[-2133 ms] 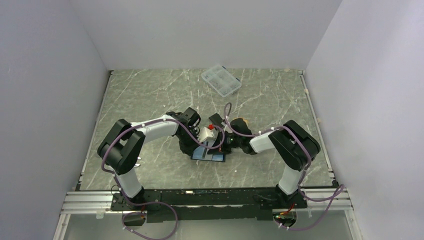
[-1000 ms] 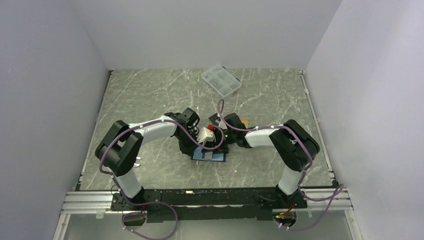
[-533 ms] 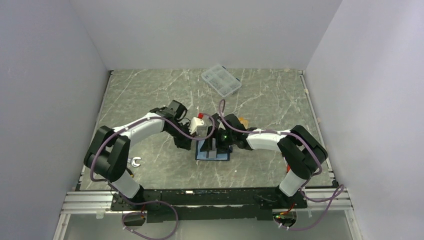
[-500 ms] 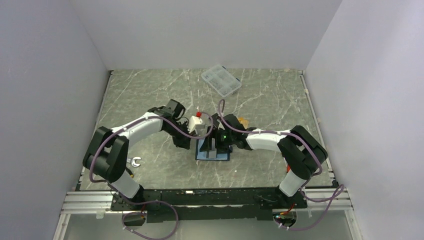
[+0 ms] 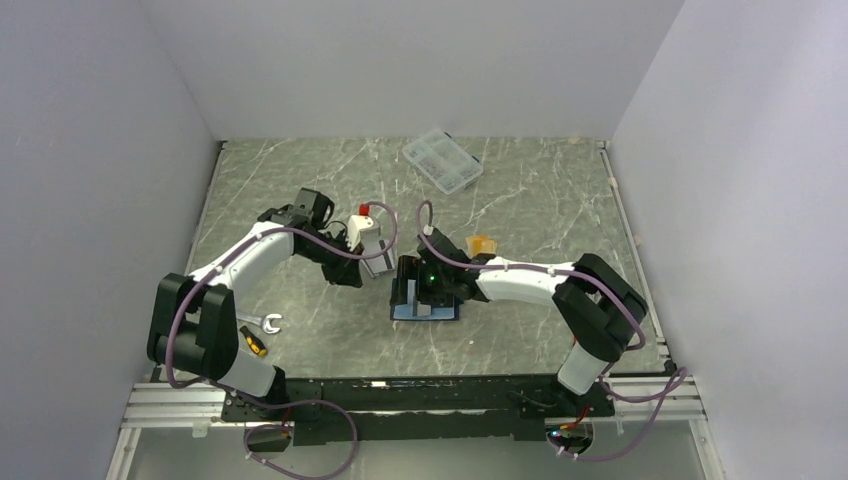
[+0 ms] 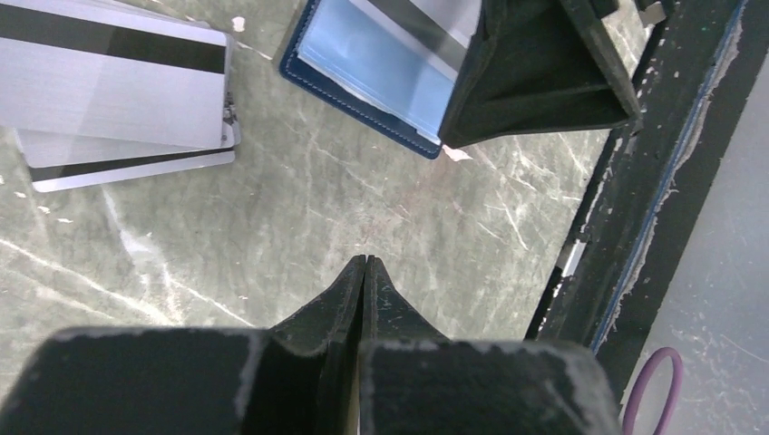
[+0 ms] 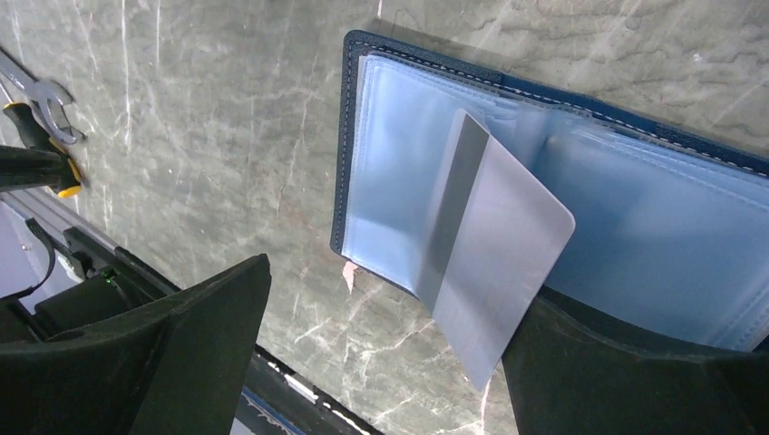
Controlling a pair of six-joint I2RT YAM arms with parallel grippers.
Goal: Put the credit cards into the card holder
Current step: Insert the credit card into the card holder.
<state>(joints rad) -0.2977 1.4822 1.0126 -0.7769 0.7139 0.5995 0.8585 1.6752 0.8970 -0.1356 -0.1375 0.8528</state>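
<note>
We see a grey-green marbled surface [image 5: 520, 200] streaked with white veins. Plain pale walls [image 5: 420, 60] rise from its left, far and right edges, and an aluminium rail [image 5: 170, 405] runs along its near edge.

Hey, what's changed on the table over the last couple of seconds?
The left hand, shut and empty, drew back leftward off the card holder. The right hand opened over it and now straddles it, with a silver card propped on the blue lining. The card holder straightened slightly; the clear compartment box stayed put.
</note>
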